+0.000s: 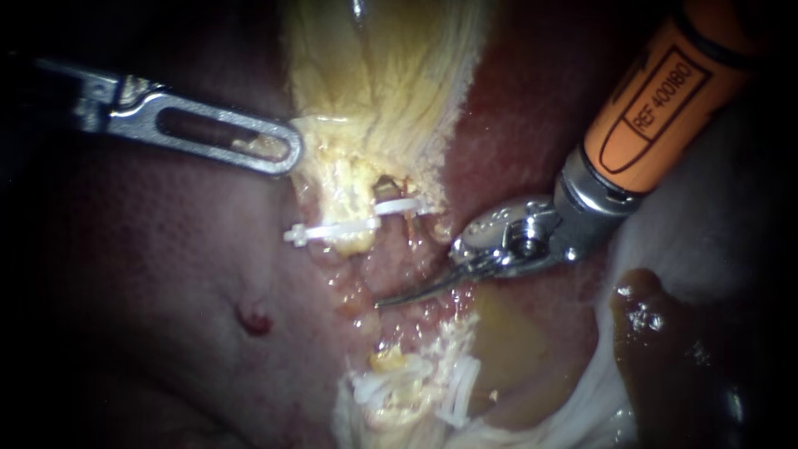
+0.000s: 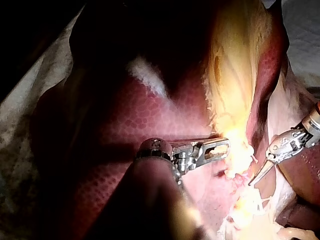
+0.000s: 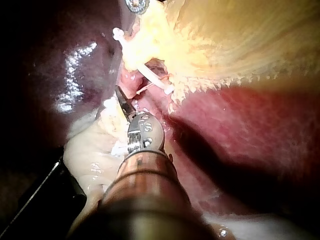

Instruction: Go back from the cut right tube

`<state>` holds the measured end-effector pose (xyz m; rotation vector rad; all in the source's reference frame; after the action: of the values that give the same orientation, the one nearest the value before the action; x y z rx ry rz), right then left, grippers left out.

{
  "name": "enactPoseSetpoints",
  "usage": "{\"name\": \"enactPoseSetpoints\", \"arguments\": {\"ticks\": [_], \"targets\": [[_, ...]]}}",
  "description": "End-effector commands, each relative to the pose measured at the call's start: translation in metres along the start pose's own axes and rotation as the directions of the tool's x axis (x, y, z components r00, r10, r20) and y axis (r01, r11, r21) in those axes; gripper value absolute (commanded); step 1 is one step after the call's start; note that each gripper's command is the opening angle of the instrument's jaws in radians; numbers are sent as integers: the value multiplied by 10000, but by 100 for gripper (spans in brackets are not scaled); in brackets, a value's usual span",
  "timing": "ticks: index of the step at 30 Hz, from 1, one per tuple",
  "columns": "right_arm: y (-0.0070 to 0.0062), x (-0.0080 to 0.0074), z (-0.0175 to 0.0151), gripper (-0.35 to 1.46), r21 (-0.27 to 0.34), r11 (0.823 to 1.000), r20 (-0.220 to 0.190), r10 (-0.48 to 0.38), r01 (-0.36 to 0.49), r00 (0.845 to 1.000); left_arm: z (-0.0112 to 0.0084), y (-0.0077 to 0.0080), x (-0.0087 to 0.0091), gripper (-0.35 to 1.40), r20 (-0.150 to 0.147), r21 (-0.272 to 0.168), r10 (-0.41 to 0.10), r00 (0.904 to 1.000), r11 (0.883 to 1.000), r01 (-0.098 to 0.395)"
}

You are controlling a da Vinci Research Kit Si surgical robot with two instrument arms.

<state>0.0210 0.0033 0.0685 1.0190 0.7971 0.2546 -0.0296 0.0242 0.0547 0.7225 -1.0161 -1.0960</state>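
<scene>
R instrument: claw narrow, the two curved blades lying together w/ nothing between them. In the endoscope view the tip points to 8 o'clock and sits in the open gap over pink liver bed. I can't tell whether it rests on the surface or hovers just off it. The left wrist view shows the same tip as one closed point, apart from the yellow tissue beside it.

Outward from the claw:
- Cut right tube at approx 12–1 o'clock: a thin upper stub just under a white clip, near the tip but not touching it.
- A longer white clip at 11 o'clock, across the yellow stub next door.
- A bunch of white clips at 5 o'clock, on the lower stubs.
- L instrument at 10 o'clock, well apart, its tip against the pale yellow tissue that hangs from 12.

Step in hand, my read: the tube looks parted, w/ clips on both sides of the gap, so what's left is the retreat, and the claw hasn't cleared the gap yet.

Next move, imo: pull back along my own shaft line toward 2 o'clock w/ the blades closed. Lift a touch first so the curved tip doesn't drag the liver bed. Main risk is the tip or blade back catching the clip at 12–1 on the way out, so no sideways swing.
</scene>
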Motion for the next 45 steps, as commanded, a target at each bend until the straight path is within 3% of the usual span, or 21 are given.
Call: {"name": "enactPoseSetpoints", "arguments": {"ticks": [1,7,8,10,11,13,16,23,27,28,31,34,38,43,45], "targets": [[0,0,0,-35,-8,10000,-2,-8,8,10000,0,0,0,-35,0,6,1,10000,10000,-1],[-3,-1,-1,-35,63,10000,-94,-35,35,10000,0,2,0,-35,0,6,3,10000,10000,-3],[-3,-2,-1,-25,94,9999,-211,-46,48,9998,0,2,0,-35,0,6,3,10000,10000,-3],[-5,-1,0,56,91,9999,-514,-71,76,9987,0,2,0,-35,0,6,3,10000,10000,-3],[-5,0,1,84,-3,10000,-666,-75,75,9977,0,3,0,-35,-1,7,3,10000,10000,-3],[-4,2,3,123,-262,9996,-1043,-84,57,9945,0,3,0,-35,0,6,3,10000,10000,-3],[-3,4,4,135,-427,9991,-1270,-69,15,9919,0,4,0,-35,0,6,3,10000,10000,-3],[-1,3,3,141,-638,9980,-1420,-68,-23,9898,0,5,0,-35,-1,7,4,10000,10000,-4],[-6,-3,-5,143,-1231,9924,-1721,-208,-6,9849,0,5,0,-35,0,6,3,10000,10000,-3],[-8,-6,-8,145,-1571,9874,-1856,-490,196,9814,0,5,0,-35,-1,7,4,10000,10000,-4],[-18,-18,-21,145,-3162,9434,-1904,-1666,1003,9675,0,5,0,-35,-3,9,5,10000,10000,-5],[-27,-29,-38,145,-4032,9001,-1436,-2401,1648,9601,-1,6,0,-35,-4,11,5,10000,10000,-5],[-41,-34,-68,145,-4939,8393,-474,-2870,2272,9568,-1,7,0,-35,-4,11,6,10000,10000,-6],[-55,-29,-99,145,-5490,8019,-138,-2907,2357,9567,0,8,0,-35,-3,9,7,10000,10000,-7],[-58,-27,-108,145,-5517,8004,-87,-2865,2344,9580,0,8,0,-35,0,6,8,10000,10000,-8]]}}
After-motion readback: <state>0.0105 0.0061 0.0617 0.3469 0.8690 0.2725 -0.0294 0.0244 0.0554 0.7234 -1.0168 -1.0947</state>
